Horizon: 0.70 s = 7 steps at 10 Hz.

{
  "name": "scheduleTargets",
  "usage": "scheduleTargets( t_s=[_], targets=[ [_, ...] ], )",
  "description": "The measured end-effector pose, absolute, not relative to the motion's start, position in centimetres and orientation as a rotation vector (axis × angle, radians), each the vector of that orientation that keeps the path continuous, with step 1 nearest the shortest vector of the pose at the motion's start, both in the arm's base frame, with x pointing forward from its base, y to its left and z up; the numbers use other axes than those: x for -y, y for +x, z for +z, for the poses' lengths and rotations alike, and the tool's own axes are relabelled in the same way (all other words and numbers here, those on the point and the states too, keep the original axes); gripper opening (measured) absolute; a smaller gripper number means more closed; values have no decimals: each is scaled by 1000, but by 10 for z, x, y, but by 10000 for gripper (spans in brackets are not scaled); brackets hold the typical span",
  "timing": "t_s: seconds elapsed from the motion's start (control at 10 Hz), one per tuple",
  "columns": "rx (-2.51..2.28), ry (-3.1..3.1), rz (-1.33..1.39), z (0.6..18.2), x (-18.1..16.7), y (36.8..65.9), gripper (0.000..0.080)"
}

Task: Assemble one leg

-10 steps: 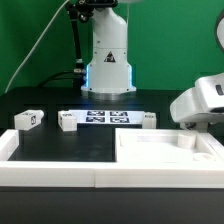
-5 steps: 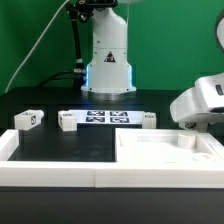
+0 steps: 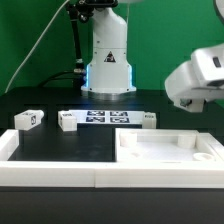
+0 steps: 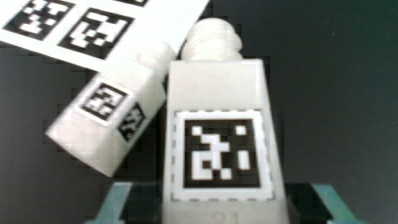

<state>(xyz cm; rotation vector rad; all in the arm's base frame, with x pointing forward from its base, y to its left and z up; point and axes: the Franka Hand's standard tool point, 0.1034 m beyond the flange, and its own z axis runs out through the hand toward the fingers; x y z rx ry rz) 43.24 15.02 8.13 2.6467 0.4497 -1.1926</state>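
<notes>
Item one, the gripper point(image 4: 222, 196): we are seeing it closed on the leg point(image 4: 217, 140), its two fingers point(image 4: 128, 200) pressing against the leg's long sides near one end. The leg is showing its black-and-white tag face to the wrist camera, with its narrower peg end pointing away from the fingers. The leg is hanging clear of the black table point(image 3: 60, 100); beyond it in the wrist view, a second leg point(image 4: 103, 108) is lying on the table at a slant, just beside a corner of the marker board point(image 4: 80, 25). Item two, the arm's white wrist housing point(image 3: 205, 72): in the exterior view we are finding it raised at the exterior view's right, above the tabletop point(image 3: 170, 150) just beyond the tray, a flat white square with a raised rim. Item three, loose parts: we are counting three more legs in a row, the left one point(image 3: 28, 120), the middle one point(image 3: 68, 122) and the right one point(image 3: 147, 120), the last two flanking the marker board. Item four, the robot base point(image 3: 108, 60), is standing behind the row.
</notes>
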Motion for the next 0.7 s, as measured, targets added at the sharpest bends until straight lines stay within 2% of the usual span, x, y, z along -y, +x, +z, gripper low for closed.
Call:
scheduleTargets(
  t_s=[0.1, 0.3, 0.5, 0.7],
  targets=[
    [-423, 2657, -1183, 97, -137, 441, 291],
    [-432, 2690, -1148, 110, -127, 451, 291],
    [-441, 2722, -1088, 106, -130, 455, 291],
    [-476, 2835, -846, 105, -132, 465, 291]
  ],
)
